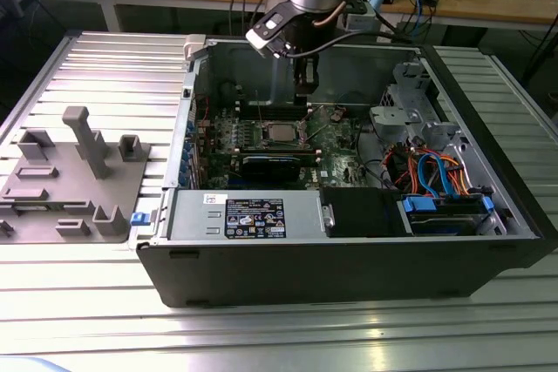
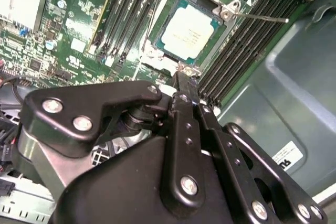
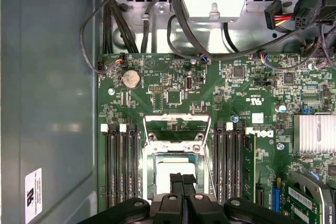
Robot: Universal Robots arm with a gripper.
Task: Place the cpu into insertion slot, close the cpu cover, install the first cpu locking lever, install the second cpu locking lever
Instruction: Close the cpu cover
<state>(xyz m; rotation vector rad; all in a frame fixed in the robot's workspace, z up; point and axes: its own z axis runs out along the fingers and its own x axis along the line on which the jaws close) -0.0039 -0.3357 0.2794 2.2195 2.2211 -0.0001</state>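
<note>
Step 1 looks done. The cpu (image 2: 188, 29) lies flat in the insertion slot (image 2: 226, 13), square w/ the rim, its green edge showing all round the grey top. In the exterior view it sits approx. mid-board inside the open PC case (image 1: 349, 276). My gripper (image 1: 302, 86) hangs at about 1 o'clock from it, well above the board.

The gripper's fingers (image 3: 176, 178) are pressed together w/ nothing between them, so I carry nothing. In the first wrist view the tips overlap the chip's edge nearest me; they're clear of it, not touching.

Step 2 isn't done, as I judge it. In the first wrist view the cpu cover (image 3: 176, 115) shows as a thin silvery frame at the slot's end away from my gripper. The board is visible thru its window, so it seems raised, not down on the chip. That fits w/ the chip's whole edge being bare in the second wrist view.

Steps 3 & 4 aren't done either, I reckon. One locking lever (image 2: 262, 18), a thin silvery rod, sticks out free over the memory slots (image 2: 247, 40) beside the socket, not hooked down.

So approx. 1 of 4 is done; cover + levers are left. A grey fixture tray (image 1: 70, 180) sits on the worktop (image 1: 261, 337) at 9 o'clock of the case.
</note>
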